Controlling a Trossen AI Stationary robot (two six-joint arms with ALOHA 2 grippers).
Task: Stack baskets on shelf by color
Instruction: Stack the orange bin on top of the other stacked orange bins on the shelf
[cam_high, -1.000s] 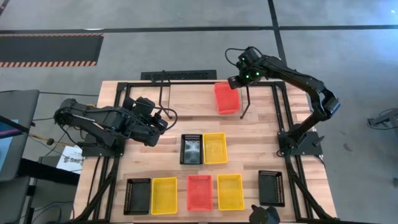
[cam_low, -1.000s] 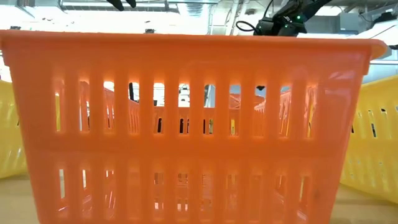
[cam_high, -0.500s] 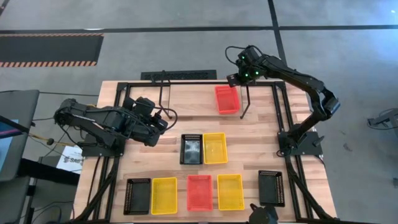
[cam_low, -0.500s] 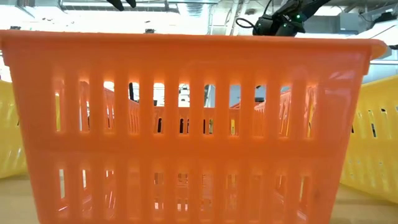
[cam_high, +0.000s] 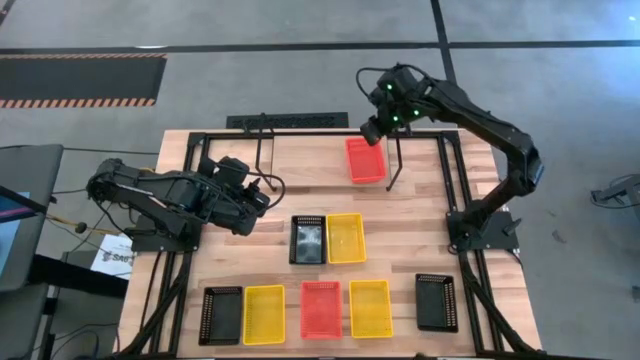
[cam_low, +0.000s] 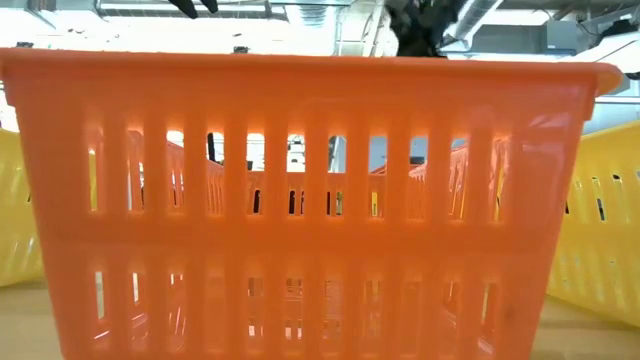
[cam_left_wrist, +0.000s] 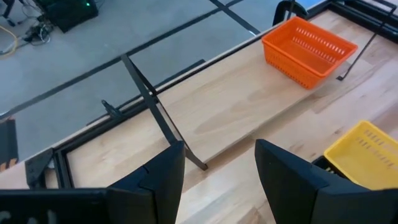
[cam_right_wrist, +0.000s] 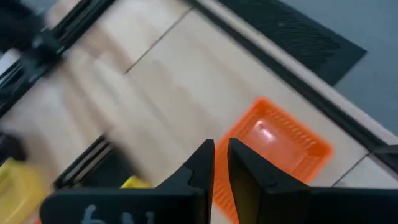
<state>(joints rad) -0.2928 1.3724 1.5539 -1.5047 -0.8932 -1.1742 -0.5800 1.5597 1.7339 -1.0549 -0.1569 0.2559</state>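
Observation:
A red basket (cam_high: 365, 160) rests flat on the wood between the shelf's two thin black uprights (cam_high: 262, 150) (cam_high: 393, 165), close to the right one. My right gripper (cam_high: 371, 130) hangs above the basket's far end, shut with nothing between its fingers (cam_right_wrist: 221, 165); the red basket (cam_right_wrist: 277, 146) shows below it. My left gripper (cam_high: 265, 197) waits open over the table's left part, holding nothing (cam_left_wrist: 214, 180). A black basket (cam_high: 307, 240) and a yellow basket (cam_high: 346, 238) sit side by side at mid-table.
Along the near edge stand a black basket (cam_high: 220, 315), a yellow one (cam_high: 264, 314), a red one (cam_high: 320, 308), a yellow one (cam_high: 370, 307) and a black one (cam_high: 436, 302). The near red basket (cam_low: 300, 200) fills the low view. Bare wood lies left of the shelved basket.
My right gripper has risen from beside the red basket's far end and drifted slightly toward the table's far left, rolling a little as it went. The red basket stays on the wood between the uprights.

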